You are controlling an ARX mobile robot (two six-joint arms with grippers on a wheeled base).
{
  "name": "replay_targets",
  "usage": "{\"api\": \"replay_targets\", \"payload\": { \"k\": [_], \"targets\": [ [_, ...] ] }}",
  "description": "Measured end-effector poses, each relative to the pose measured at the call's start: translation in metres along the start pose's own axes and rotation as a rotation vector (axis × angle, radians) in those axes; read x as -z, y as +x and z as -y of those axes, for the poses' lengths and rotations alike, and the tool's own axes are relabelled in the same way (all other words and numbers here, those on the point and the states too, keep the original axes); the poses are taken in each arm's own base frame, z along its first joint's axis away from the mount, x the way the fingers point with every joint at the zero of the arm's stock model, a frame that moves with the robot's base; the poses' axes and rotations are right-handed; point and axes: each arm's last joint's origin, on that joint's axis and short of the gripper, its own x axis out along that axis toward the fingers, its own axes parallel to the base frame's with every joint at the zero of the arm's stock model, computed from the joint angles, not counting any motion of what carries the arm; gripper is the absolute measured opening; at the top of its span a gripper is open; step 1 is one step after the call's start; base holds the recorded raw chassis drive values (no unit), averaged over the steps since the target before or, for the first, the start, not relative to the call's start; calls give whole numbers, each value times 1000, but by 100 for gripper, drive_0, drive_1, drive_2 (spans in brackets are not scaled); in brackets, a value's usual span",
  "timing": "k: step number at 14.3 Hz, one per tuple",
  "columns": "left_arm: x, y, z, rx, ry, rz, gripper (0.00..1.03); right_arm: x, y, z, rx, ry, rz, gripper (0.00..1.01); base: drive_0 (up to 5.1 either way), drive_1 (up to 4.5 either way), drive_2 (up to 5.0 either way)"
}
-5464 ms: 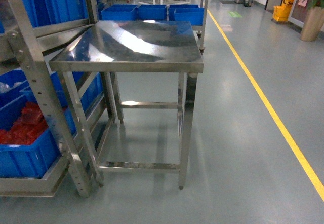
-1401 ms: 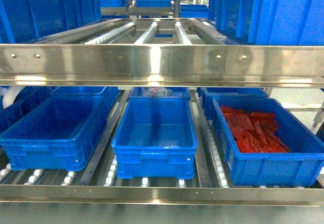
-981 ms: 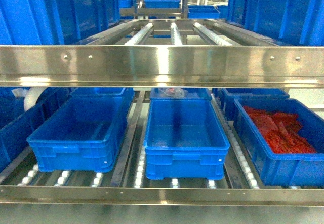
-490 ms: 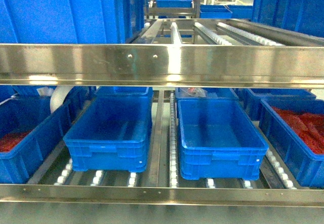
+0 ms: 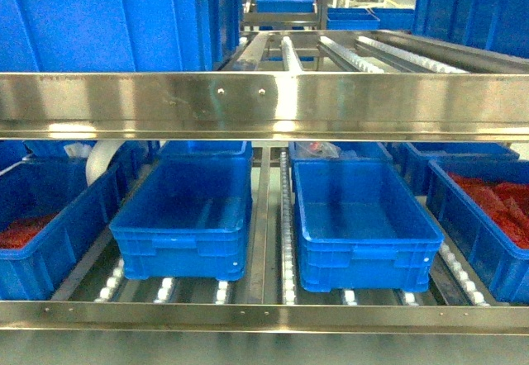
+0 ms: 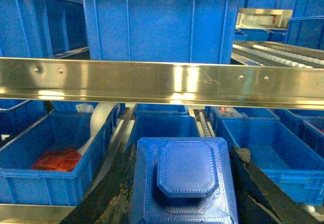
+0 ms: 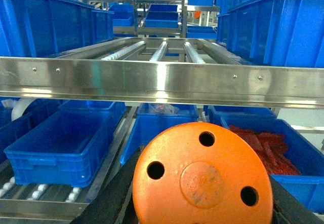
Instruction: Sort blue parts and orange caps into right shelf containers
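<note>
In the left wrist view my left gripper point(image 6: 185, 154) is shut on a blue part point(image 6: 185, 181), a square stepped block with a raised octagonal top, held between black fingers point(image 6: 115, 193). My right gripper point(image 7: 203, 167) in the right wrist view is shut on an orange cap point(image 7: 202, 181), a round disc with three holes. Neither gripper shows in the head view. Ahead, on the shelf's lower level, stand two empty blue crates point(image 5: 186, 216) point(image 5: 364, 225).
A steel rail point(image 5: 264, 105) crosses above the lower level at crate height. Crates with red contents sit at far left point(image 5: 41, 233) and far right point(image 5: 488, 216). A large blue crate point(image 5: 116, 18) fills the upper level's left. Roller tracks point(image 5: 285, 241) run between the crates.
The head view swung from a steel table to the shelf. Then the crates slid right in view, bringing in a red-filled crate at the left.
</note>
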Motion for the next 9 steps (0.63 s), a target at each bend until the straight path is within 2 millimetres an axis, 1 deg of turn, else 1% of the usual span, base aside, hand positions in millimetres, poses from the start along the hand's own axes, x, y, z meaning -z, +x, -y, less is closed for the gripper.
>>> {"api": "replay_targets", "payload": {
  "k": [9],
  "targets": [
    [0,0,0,0,0,3,43,0,0,0,0,0,3,45,-495,246,246]
  ]
}}
